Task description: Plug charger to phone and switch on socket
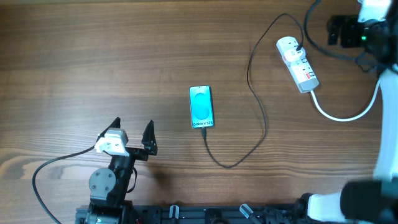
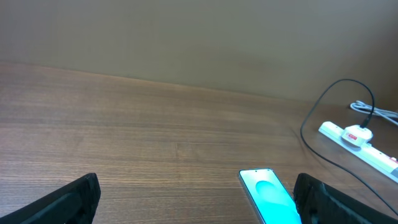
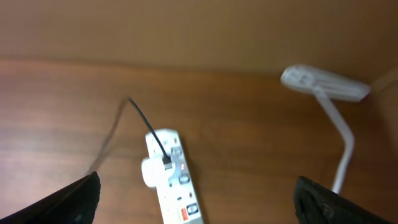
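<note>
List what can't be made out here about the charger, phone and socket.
The charger tip at the phone: too small overhead to tell whether it is seated; the left wrist view's bottom edge cuts off the phone's near end.
The socket switch position: too small overhead, blurred in the right wrist view.
The socket's near end: cut off by the right edge in the left wrist view.

**Black fingers, white links**

The left arm (image 1: 121,168) has tapered black fingers (image 1: 149,134), a white block (image 1: 113,143) at the wrist, a grey round joint (image 1: 101,182) and a thin black cable (image 1: 62,158). The right arm (image 1: 387,130) has long white links and a black wrist housing (image 1: 348,30) with a green light (image 1: 362,38).
</note>
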Motion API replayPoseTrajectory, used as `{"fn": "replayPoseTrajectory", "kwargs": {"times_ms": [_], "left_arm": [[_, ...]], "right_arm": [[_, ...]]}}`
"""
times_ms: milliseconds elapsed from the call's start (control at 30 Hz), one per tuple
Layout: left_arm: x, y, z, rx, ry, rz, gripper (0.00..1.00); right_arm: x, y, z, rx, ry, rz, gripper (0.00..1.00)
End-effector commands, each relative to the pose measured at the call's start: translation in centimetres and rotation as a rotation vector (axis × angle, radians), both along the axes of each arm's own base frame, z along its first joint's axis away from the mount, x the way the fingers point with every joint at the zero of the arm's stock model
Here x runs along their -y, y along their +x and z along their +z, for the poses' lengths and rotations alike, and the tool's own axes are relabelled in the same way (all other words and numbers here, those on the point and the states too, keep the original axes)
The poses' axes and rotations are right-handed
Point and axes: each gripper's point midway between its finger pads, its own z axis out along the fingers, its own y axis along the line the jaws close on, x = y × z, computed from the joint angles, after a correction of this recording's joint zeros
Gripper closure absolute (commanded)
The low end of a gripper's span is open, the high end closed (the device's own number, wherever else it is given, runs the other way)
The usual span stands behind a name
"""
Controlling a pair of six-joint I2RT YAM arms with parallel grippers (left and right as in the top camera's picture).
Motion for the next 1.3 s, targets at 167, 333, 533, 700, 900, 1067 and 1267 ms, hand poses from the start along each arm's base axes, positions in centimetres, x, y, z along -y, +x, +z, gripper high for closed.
{"fn": "replayPoseTrajectory", "kwargs": {"times_ms": [167, 333, 533, 700, 900, 1067, 1267], "left_arm": [[-0.2, 0.0, -0.1, 0.001, 0.02, 0.007, 0.0], [-0.2, 0.0, -0.1, 0.001, 0.02, 0.007, 0.0], [-0.2, 0.0, -0.1, 0.001, 0.02, 0.006, 0.0], [-0.2, 0.0, -0.1, 0.001, 0.02, 0.006, 0.0], [-0.2, 0.0, -0.1, 0.001, 0.02, 0.007, 0.0], [-0.2, 0.0, -0.1, 0.001, 0.02, 0.007, 0.0], [-0.2, 0.0, -0.1, 0.001, 0.02, 0.007, 0.0]], "right_arm": [[-1.1, -4.6, 7.5, 0.174, -0.063, 0.002, 0.0], [-1.4, -6.2, 8.4, 0.2, -0.07, 0.002, 0.0], [-1.4, -9.2, 4.4, 0.132, -0.079, -0.03, 0.0], [-2.2, -10.8, -2.2, 0.013, -0.04, -0.011, 0.0], [-5.4, -9.3, -8.1, 0.048, 0.037, 0.19, 0.0], [-9.2, -8.6, -10.2, 0.181, 0.066, 0.347, 0.0], [-13.7, -10.4, -15.5, 0.205, 0.036, 0.482, 0.0]]}}
